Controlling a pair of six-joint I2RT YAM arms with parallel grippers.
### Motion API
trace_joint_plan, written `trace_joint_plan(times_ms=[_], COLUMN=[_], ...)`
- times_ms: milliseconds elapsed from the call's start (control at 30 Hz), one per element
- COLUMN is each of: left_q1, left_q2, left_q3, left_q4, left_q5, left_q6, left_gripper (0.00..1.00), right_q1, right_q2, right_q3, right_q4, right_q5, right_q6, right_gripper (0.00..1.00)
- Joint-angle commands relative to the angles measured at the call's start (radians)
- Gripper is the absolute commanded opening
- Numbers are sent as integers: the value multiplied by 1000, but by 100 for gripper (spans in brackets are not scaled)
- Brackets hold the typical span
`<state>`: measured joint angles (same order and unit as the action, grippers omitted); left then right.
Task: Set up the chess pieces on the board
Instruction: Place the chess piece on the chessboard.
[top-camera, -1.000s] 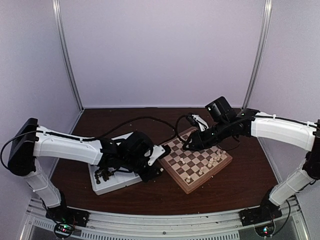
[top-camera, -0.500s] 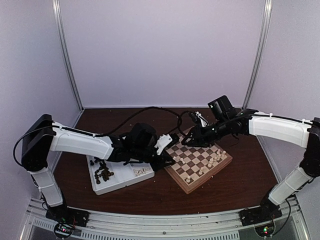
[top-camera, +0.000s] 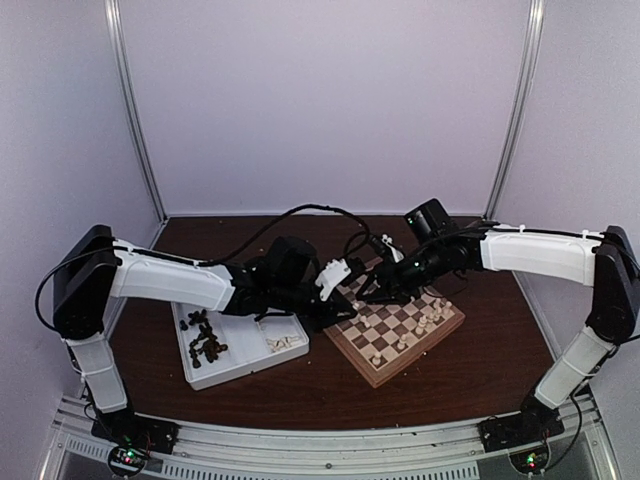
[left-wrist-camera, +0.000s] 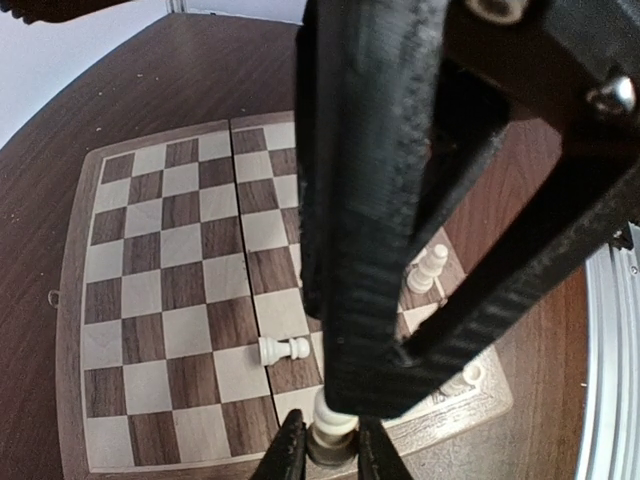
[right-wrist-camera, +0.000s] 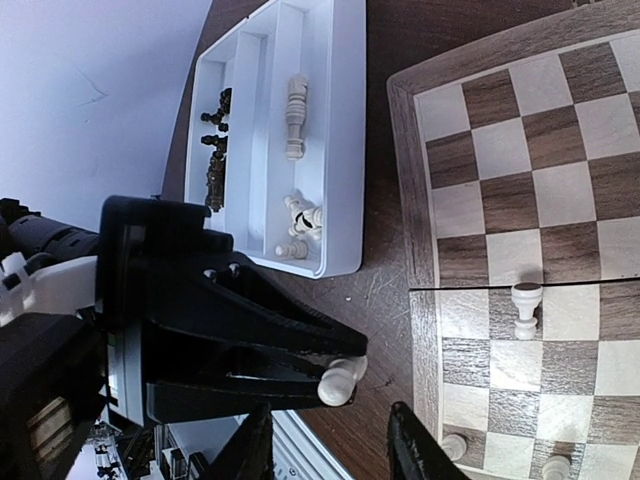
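The board (top-camera: 421, 356) lies at centre right with a few cream chess pieces (top-camera: 430, 318) along its right side. My left gripper (top-camera: 345, 300) hovers at the board's left corner, shut on a cream piece (left-wrist-camera: 335, 425). In the left wrist view, one cream pawn (left-wrist-camera: 285, 350) lies toppled on a square just beyond that piece. My right gripper (right-wrist-camera: 330, 418) is open and faces the left one, with the held piece (right-wrist-camera: 338, 382) just past its fingertips. Its black fingers (left-wrist-camera: 370, 250) fill the left wrist view.
A white two-compartment tray (top-camera: 240, 368) sits left of the board, holding several dark pieces (top-camera: 205, 340) and a few cream ones (top-camera: 280, 343). Both arms meet over the board's left corner. Brown tabletop surrounds board and tray.
My left gripper has lifted from the tray and swung right to the board's left corner with a cream piece. My right gripper has edged slightly left to meet it.
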<state>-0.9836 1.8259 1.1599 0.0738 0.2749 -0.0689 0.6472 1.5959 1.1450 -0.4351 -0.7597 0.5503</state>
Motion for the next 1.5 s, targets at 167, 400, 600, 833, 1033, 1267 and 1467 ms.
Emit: trace_joint_plan(times_ms=[167, 400, 600, 833, 1033, 1267, 1467], left_q1=[7, 8, 8, 10, 14, 19, 21], left_q2=[31, 37, 46, 60, 66, 69, 76], left_q3=[31, 27, 30, 40, 47, 52, 52], left_q4=[67, 87, 94, 100, 105, 112, 124], left_q5=[36, 38, 37, 39, 43, 46, 46], left_q6=[52, 55, 58, 58, 59, 58, 57], left_gripper=[16, 16, 16, 16, 16, 16, 18], right_q1=[2, 3, 3, 2, 3, 3, 1], right_q2=[33, 65, 83, 99, 110, 119, 112], right_q3=[27, 28, 27, 20, 15, 11, 9], right_q4=[6, 15, 40, 63, 66, 55, 61], right_q5=[-23, -31, -49, -65, -66, -64, -52], right_q6=[17, 27, 46, 64, 69, 65, 71], right_gripper=[36, 33, 31, 27, 24, 19, 10])
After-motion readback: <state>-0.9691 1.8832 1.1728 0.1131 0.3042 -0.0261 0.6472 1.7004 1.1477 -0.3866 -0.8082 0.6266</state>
